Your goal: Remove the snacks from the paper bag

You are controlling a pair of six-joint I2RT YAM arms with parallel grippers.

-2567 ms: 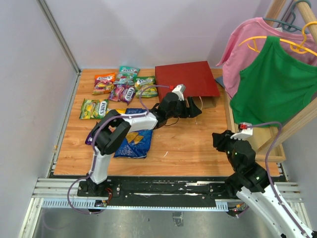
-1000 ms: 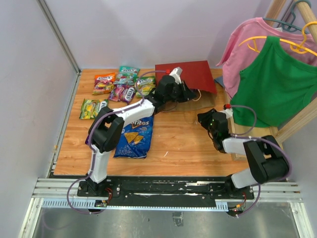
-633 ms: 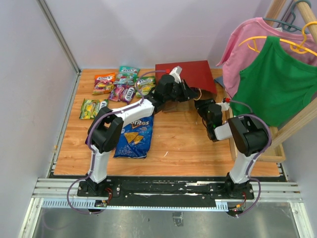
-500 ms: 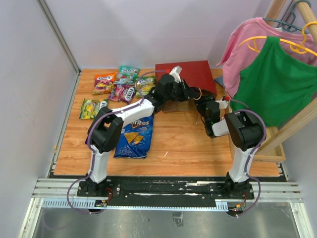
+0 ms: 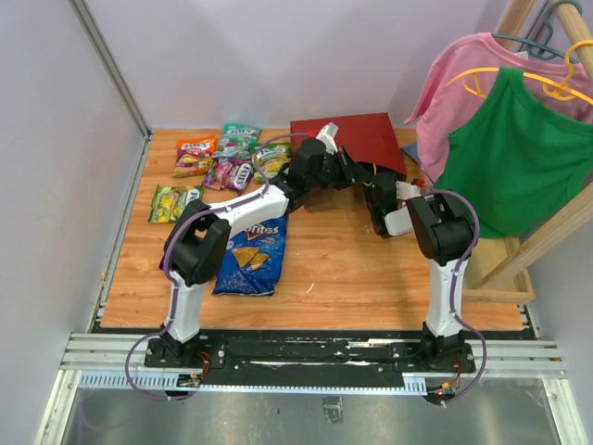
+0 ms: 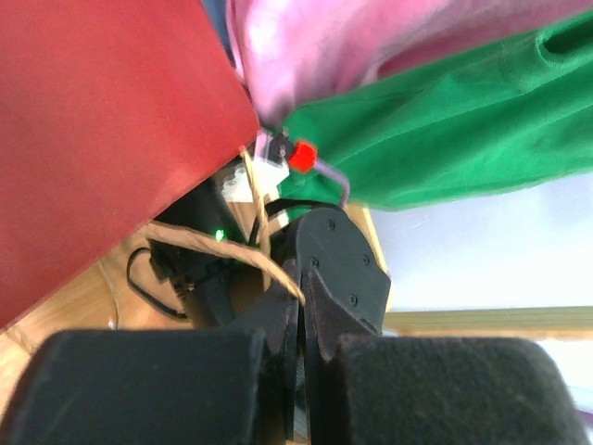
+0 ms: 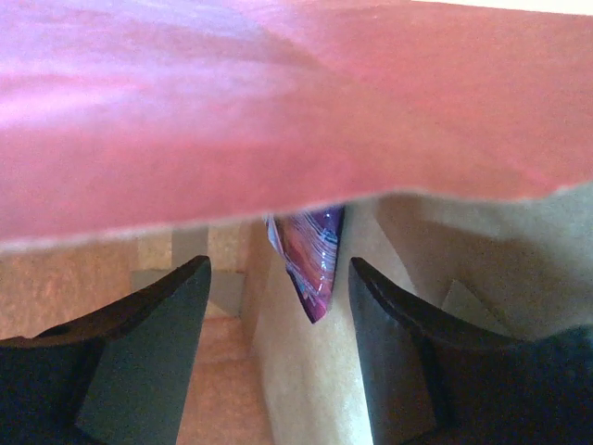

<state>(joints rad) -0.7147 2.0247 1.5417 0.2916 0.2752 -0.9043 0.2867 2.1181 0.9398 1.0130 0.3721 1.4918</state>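
Wood tabletop [image 5: 343, 269]: candy packets [image 5: 222, 162] + Doritos bag [image 5: 252, 250] lie out, left of paper bag [image 5: 347, 139]. L gripper [image 6: 298, 324], at bag's mouth, is clamped on twisted handle [image 6: 222, 248], prob. lifting the mouth open for access. R gripper [image 7: 278, 269], jaws apart & empty, sits at bag's mouth; purple packet [image 7: 310, 250] is inside bag, just ahead btwn its fingers.

The dark red outer wall of the paper bag [image 7: 278, 102] fills the top of the view, its lower edge sagging across the middle. Below that edge is the brown kraft inside, where a glossy purple packet [image 7: 310, 255] hangs point-down. The right gripper [image 7: 278, 278] has its dark fingers [image 7: 153, 352] spread wide in the foreground, and the packet shows farther in, in the gap between them.
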